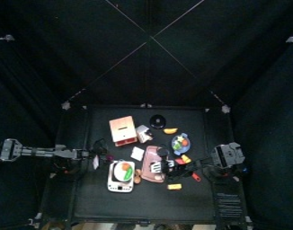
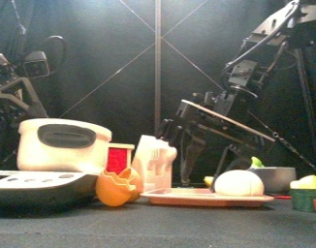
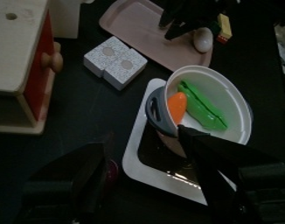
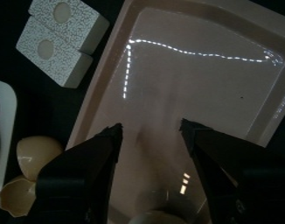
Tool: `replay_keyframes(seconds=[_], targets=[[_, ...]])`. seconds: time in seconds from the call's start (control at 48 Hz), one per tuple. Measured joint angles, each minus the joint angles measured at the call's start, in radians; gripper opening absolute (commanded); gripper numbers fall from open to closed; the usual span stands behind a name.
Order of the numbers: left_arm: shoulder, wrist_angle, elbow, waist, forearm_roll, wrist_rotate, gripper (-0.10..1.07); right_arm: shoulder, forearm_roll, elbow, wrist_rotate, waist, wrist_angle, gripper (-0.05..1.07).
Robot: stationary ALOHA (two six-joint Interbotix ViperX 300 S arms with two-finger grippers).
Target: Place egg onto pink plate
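Your right fingers (image 4: 151, 162) stand spread above the pink plate (image 4: 191, 96), where the egg (image 2: 238, 182) already rests, so pulling away carelessly could nudge it rolling onto the surface.

Both arms are matte black, built of jointed links with boxy motor housings and thin dark cables looped along them. The right gripper (image 4: 151, 166) has two flat black jaws with straight edges, and the left gripper (image 3: 151, 179) has tapering, matte black ones.
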Motion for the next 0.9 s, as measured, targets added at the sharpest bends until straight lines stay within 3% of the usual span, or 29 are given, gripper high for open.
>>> replay_keyframes(seconds=[0.271, 0.646, 0.896], targets=[[0.0, 0.0, 0.0, 0.0, 0.002, 0.0, 0.94, -0.032, -0.009, 0.025, -0.002, 0.023, -0.014, 0.89], [0.0, 0.0, 0.0, 0.011, 0.008, 0.0, 0.94, -0.239, -0.057, 0.163, -0.098, 0.13, -0.12, 0.89], [0.002, 0.0, 0.0, 0.014, 0.009, 0.0, 0.94, -0.227, -0.003, 0.183, -0.236, 0.138, -0.164, 0.89]])
